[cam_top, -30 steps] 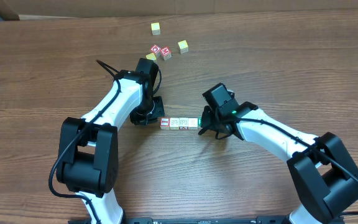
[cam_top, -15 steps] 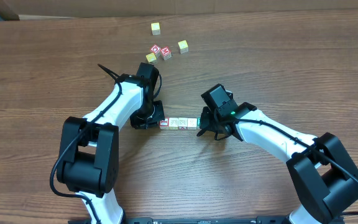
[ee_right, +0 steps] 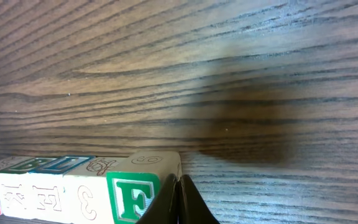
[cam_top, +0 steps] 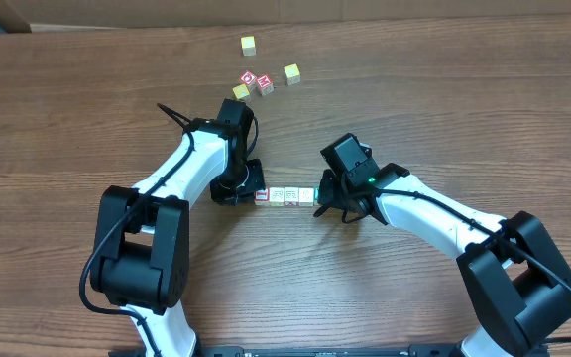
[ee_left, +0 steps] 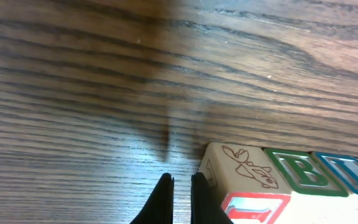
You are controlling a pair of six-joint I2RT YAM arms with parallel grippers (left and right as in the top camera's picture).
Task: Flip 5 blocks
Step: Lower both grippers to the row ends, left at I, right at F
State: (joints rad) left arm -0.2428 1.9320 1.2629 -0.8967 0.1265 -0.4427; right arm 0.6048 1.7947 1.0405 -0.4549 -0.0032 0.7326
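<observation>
On the wooden table (cam_top: 444, 119), the left gripper (cam_top: 253, 192) and right gripper (cam_top: 318, 204) stand at either end of the row of blocks (cam_top: 285, 195), each with its fingers pinched shut on nothing. The step in hand seems to be squeezing the row; rolling all five over next would call for even pressure from both ends.

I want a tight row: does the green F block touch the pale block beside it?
Touching. Right wrist view: the green F block and the pale block sit flush, no gap.
</observation>
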